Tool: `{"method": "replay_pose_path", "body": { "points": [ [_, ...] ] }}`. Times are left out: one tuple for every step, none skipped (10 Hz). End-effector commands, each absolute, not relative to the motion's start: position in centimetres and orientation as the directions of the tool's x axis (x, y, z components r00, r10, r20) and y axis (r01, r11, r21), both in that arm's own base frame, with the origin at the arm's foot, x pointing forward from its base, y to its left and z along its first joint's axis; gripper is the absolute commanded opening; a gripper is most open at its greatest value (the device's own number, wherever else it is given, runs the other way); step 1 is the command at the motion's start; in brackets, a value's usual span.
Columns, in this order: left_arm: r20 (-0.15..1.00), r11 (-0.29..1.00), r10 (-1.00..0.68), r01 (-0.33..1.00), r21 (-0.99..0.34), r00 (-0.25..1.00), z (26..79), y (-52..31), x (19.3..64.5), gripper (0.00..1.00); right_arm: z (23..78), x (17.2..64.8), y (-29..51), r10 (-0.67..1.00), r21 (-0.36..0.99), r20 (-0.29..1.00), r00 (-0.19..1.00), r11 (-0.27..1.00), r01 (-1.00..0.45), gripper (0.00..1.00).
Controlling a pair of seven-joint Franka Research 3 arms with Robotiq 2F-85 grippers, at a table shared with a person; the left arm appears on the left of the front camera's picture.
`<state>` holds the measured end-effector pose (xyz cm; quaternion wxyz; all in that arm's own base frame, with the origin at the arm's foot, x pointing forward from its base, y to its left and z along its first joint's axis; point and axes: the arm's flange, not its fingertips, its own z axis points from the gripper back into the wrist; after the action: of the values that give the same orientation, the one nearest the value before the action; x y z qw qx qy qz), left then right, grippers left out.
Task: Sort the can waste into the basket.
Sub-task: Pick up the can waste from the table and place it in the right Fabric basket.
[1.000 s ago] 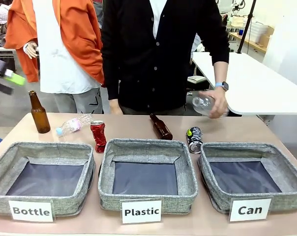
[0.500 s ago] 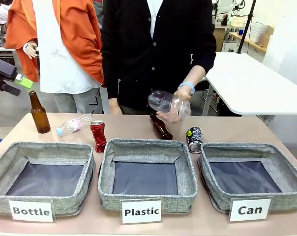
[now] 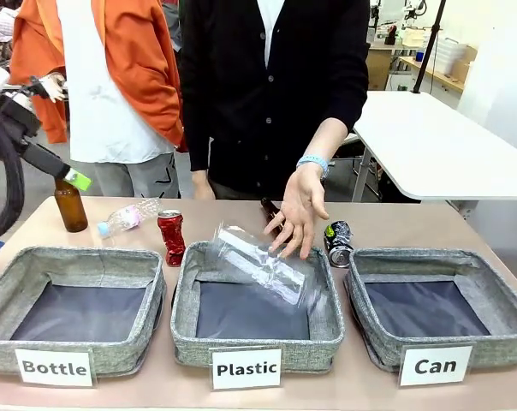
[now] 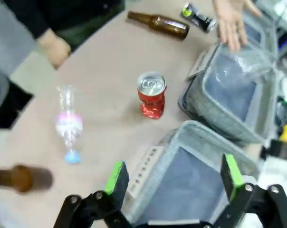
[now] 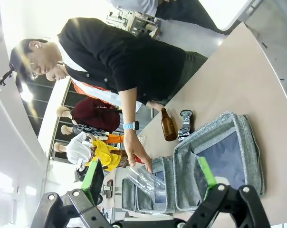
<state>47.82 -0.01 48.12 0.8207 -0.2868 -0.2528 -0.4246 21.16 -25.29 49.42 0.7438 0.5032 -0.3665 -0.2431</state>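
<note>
The shiny red crushed can [image 3: 171, 236] stands upright behind the gap between the Bottle and Plastic baskets, and it is seen from above in the left wrist view [image 4: 151, 94]. The dark can [image 3: 338, 242] lies behind the left corner of the "Can" basket [image 3: 430, 255], which holds nothing. From the right wrist, that basket [image 5: 250, 142] is nearest and the dark can [image 5: 185, 124] lies beyond it. My left gripper [image 3: 70, 177] hangs at the far left above the table, open [image 4: 172, 178]. My right gripper [image 5: 148, 178] is open with nothing between its fingers.
The person's hand [image 3: 300, 210] is spread over the Plastic basket [image 3: 186, 291], with a clear plastic bottle [image 3: 263, 265] dropping into it. A brown bottle [image 3: 68, 199] stands at the far left, a clear bottle [image 3: 126, 217] lies beside it, and another brown bottle [image 4: 157, 23] lies behind the Plastic basket. The Bottle basket [image 3: 70, 257] is on the left.
The person's hand carried the clear bottle from the right to over the Plastic basket and let it go. My left gripper has come lower and farther in from the left edge.
</note>
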Motion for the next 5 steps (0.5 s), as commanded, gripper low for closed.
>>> {"method": "replay_pose_path", "body": {
  "points": [
    [0.822,0.299,-0.509,0.948,-0.111,0.257,45.9,0.7,49.3,1.00,49.5,21.4,-25.5,-0.728,0.924,0.327,0.602,0.381,-0.041,1.00],
    [0.877,0.213,-0.447,0.973,-0.086,0.176,44.8,0.3,49.3,1.00,49.5,21.4,-25.5,-0.728,0.924,0.327,0.602,0.381,-0.041,1.00],
    [0.908,0.195,-0.392,0.978,-0.076,0.149,44.3,-0.1,49.4,1.00,49.5,21.4,-25.5,-0.728,0.924,0.327,0.602,0.381,-0.041,1.00],
    [0.925,0.156,-0.348,0.982,-0.105,0.154,44.3,0.0,49.7,1.00,49.5,21.4,-25.5,-0.728,0.924,0.327,0.602,0.381,-0.041,1.00],
    [0.898,0.180,-0.379,0.970,-0.165,0.223,44.8,0.5,50.5,1.00,49.5,21.4,-25.5,-0.728,0.924,0.327,0.602,0.381,-0.041,1.00]
  ]
}}
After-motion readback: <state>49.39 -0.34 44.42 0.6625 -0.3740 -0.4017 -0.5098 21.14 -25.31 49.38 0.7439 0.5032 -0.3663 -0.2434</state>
